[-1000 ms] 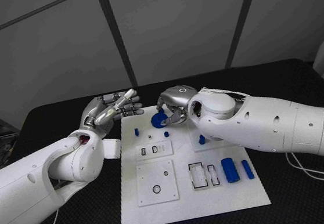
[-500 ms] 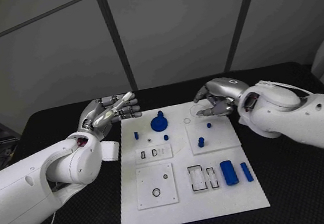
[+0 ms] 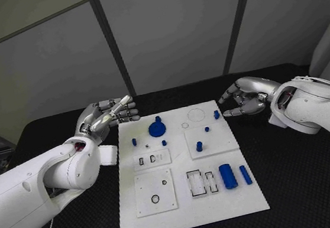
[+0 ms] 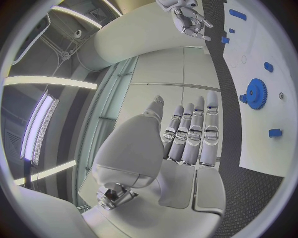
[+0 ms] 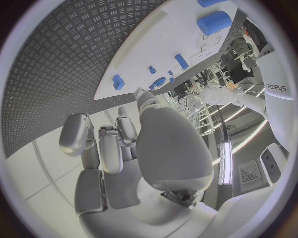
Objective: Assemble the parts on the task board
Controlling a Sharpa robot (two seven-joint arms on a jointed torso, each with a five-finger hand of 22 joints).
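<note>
The white task board (image 3: 193, 210) lies in the middle of the table. A blue gear (image 3: 157, 129) sits on its far part, with small blue pegs (image 3: 198, 146) around it. A thick blue cylinder (image 3: 228, 175) and a thin blue rod (image 3: 245, 175) lie on the near right part. My left hand (image 3: 106, 115) hovers off the board's far left corner, fingers straight, holding nothing. My right hand (image 3: 244, 97) hovers off the far right corner, fingers loosely curled and empty. The left wrist view shows my left hand (image 4: 186, 139) beside the gear (image 4: 256, 93). The right wrist view shows my right hand (image 5: 118, 144) empty.
Black table (image 3: 316, 183) surrounds the board on all sides. Empty recesses and slots (image 3: 201, 181) show in the board's near half. Grey wall panels stand behind the table.
My right hand has drawn back from the blue gear to the right, off the board, leaving the gear there. My left hand has barely moved. The camera has shifted.
</note>
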